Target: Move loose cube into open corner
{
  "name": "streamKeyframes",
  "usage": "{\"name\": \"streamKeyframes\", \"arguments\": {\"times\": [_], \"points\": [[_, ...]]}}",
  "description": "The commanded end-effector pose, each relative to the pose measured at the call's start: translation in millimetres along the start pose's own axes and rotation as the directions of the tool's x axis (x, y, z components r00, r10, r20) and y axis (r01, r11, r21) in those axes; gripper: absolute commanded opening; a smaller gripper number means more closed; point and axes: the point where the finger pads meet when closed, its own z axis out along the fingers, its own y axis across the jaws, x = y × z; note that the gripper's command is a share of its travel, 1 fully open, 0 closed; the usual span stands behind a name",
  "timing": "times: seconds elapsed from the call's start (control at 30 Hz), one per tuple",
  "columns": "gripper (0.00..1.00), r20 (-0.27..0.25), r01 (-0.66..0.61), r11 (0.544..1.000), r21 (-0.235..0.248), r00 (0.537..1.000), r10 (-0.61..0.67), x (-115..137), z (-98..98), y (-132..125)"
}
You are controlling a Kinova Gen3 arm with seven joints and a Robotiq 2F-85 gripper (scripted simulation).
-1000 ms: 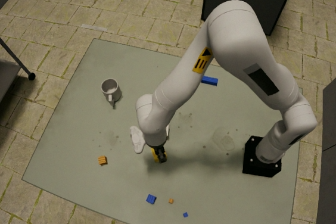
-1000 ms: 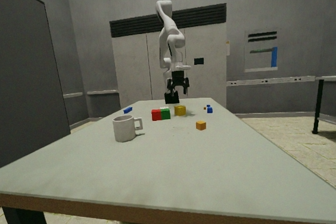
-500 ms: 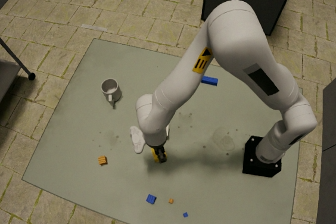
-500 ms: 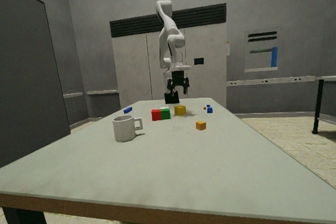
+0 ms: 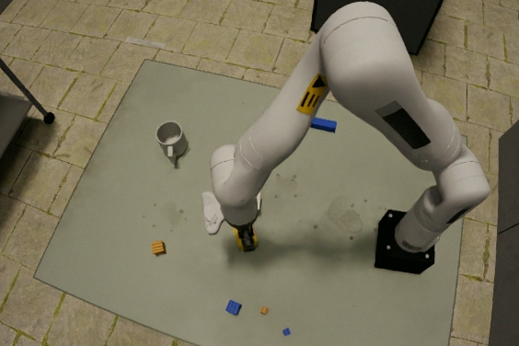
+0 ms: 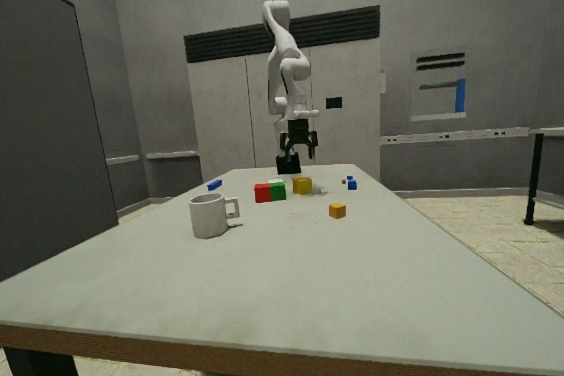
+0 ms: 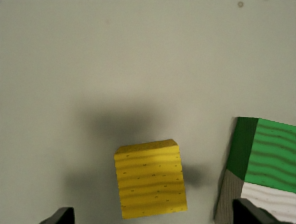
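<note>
White arm [image 5: 368, 71] arches high from black base [image 5: 384, 257], wrist pointing down; tool [image 6: 298, 150] fully open, empty, above table [image 6: 280, 272].

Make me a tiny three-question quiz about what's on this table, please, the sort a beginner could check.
1. True or false: the gripper is holding the yellow cube.
2. Which cube touches the red cube? A) orange B) green C) blue
3. Fill in: the white ____ stands nearest the exterior camera.

Key: 1 false, the open gripper hangs above the cube. 2 B, the green cube. 3 mug.
</note>
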Motion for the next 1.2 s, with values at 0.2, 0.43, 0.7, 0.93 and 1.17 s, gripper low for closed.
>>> {"name": "streamKeyframes", "arguments": {"times": [0.2,0.43,0.7,0.93,1.17], "points": [[1.0,0.015,-0.282,0.959,-0.003,0.959,0.282,-4.2,2.2,-0.6],[1.0,0.02,-0.499,0.867,-0.009,0.866,0.499,-6.4,3.4,-0.6],[1.0,0.015,-0.802,0.597,-0.015,0.597,0.802,-6.1,3.4,-0.6],[1.0,0.005,-0.943,0.332,-0.008,0.332,0.943,-2.6,1.6,-0.6],[1.0,0.0,-0.982,0.191,0.0,0.191,0.982,0.1,0.2,-0.5]]}}
